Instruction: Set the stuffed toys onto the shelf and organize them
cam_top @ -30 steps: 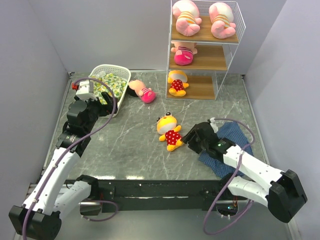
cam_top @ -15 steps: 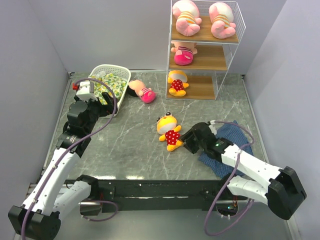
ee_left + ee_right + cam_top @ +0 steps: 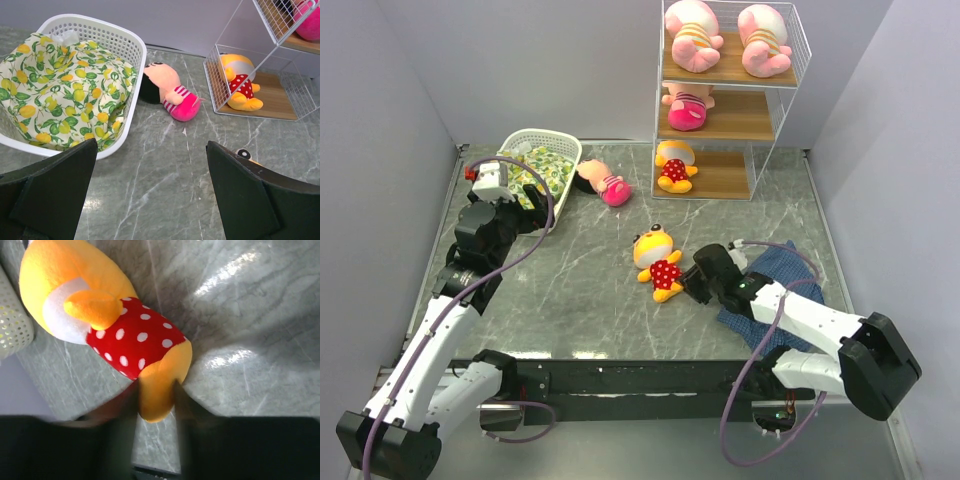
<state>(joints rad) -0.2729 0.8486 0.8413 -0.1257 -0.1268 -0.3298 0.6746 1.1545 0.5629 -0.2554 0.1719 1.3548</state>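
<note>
Looking down from the top external view, the shelf stands at the far side of the table, with two piglets on its top tier, a doll on the middle one and a bear on the bottom one; a second doll lies on the table beside the basket; a second bear lies mid-table, the right gripper at its feet, near the plaid cloth; the left gripper hovers by the basket

From the left wrist, its jaws are spread wide around nothing, over bare table in front of the basket and second doll

From the right wrist, blurred fingers flank the second bear's leg on both sides, close against it; whether they clamp it I cannot tell
</note>
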